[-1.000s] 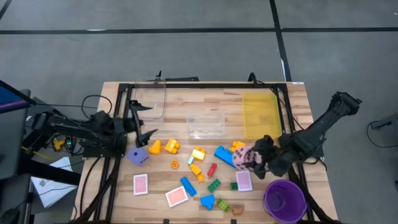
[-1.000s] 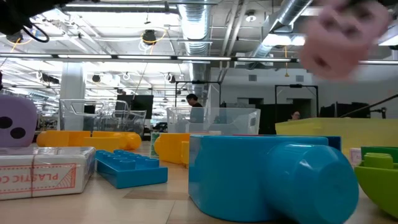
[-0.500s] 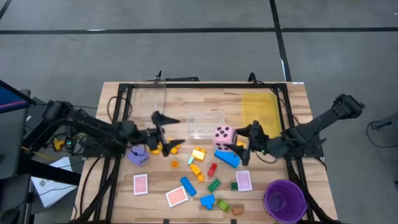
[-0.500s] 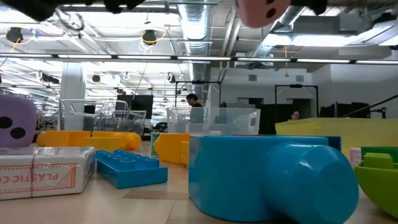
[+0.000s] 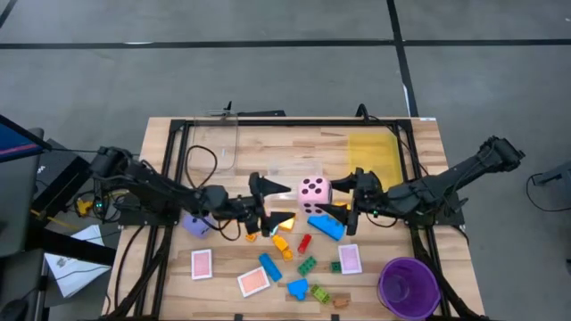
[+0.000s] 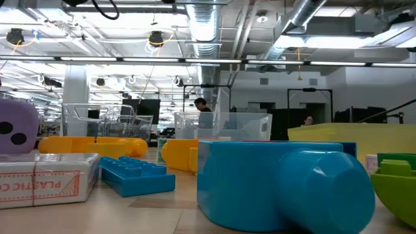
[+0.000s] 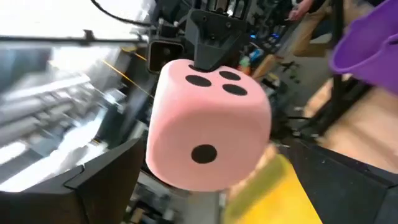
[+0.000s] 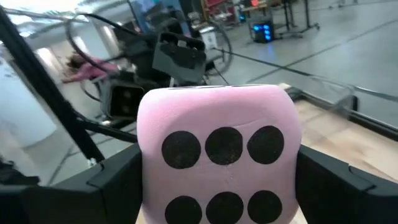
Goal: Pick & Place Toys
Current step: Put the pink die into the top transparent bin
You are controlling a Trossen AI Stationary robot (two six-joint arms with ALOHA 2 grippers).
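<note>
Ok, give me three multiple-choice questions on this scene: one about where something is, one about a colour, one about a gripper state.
1. Where is the pink die?
A. In the purple cup
B. Above the table's middle, between the two grippers
C. In the yellow bin

2. What colour is the die lying by the left arm?
A. Green
B. Orange
C. Purple

3. How does the left gripper stand?
A. Open, facing the pink die
B. Shut on a card
C. Shut on a blue brick

Answers: 1 B, the high view shows it held up in the right gripper, opposite the left one. 2 C, it is purple with dark dots. 3 A, its fingers are spread with nothing between them.
</note>
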